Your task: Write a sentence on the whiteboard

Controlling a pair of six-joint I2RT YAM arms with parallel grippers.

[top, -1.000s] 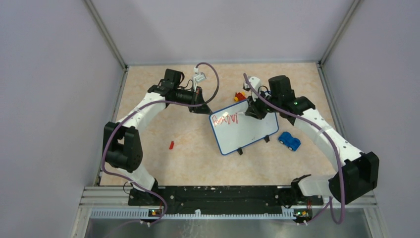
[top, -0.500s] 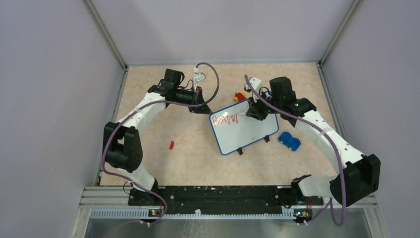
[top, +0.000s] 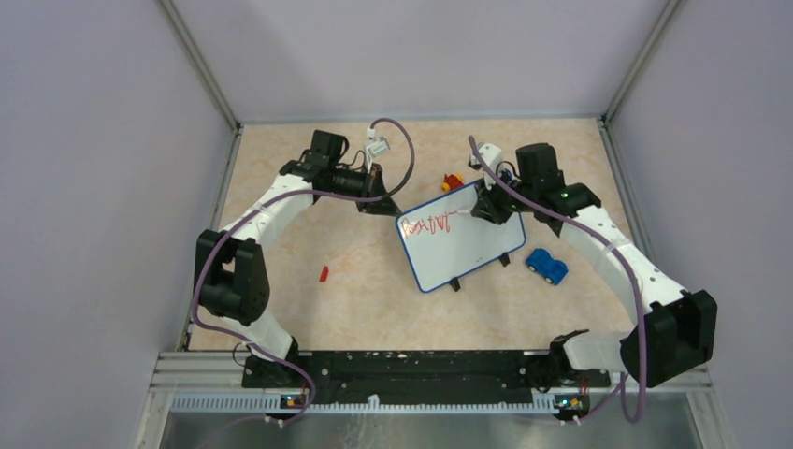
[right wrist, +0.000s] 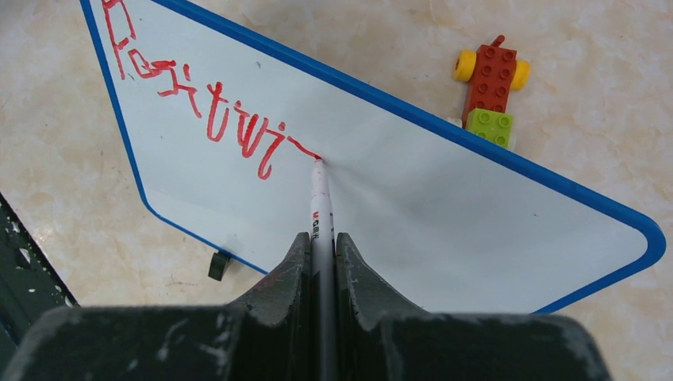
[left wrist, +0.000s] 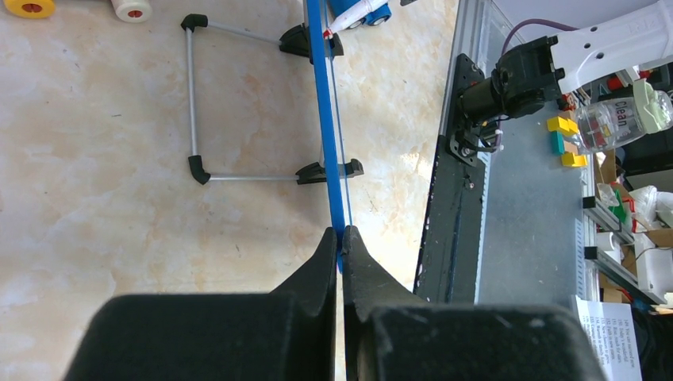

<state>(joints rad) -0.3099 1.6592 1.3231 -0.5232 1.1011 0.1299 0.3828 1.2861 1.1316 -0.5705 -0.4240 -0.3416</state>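
The whiteboard (top: 468, 251), blue-rimmed, stands tilted on its wire stand at mid-table. My left gripper (top: 389, 208) is shut on its left rim; in the left wrist view the rim (left wrist: 322, 119) runs edge-on into the closed left gripper (left wrist: 342, 236). My right gripper (right wrist: 320, 238) is shut on a white marker (right wrist: 320, 198), whose red tip touches the whiteboard (right wrist: 444, 214). The sentence (right wrist: 198, 107) reads roughly "Positivi" in red along the top left, ending at the tip. From above, the sentence (top: 425, 224) sits left of the right gripper (top: 477, 211).
A blue toy car (top: 546, 266) lies right of the board. A red, yellow and green brick toy (right wrist: 490, 79) sits just behind the board. A small red cap (top: 324, 273) lies to the left. The black base rail (left wrist: 460, 198) runs along the near edge.
My right gripper has slid to the right along the board with the marker, and the red line of writing has grown longer. The left arm has stayed put.
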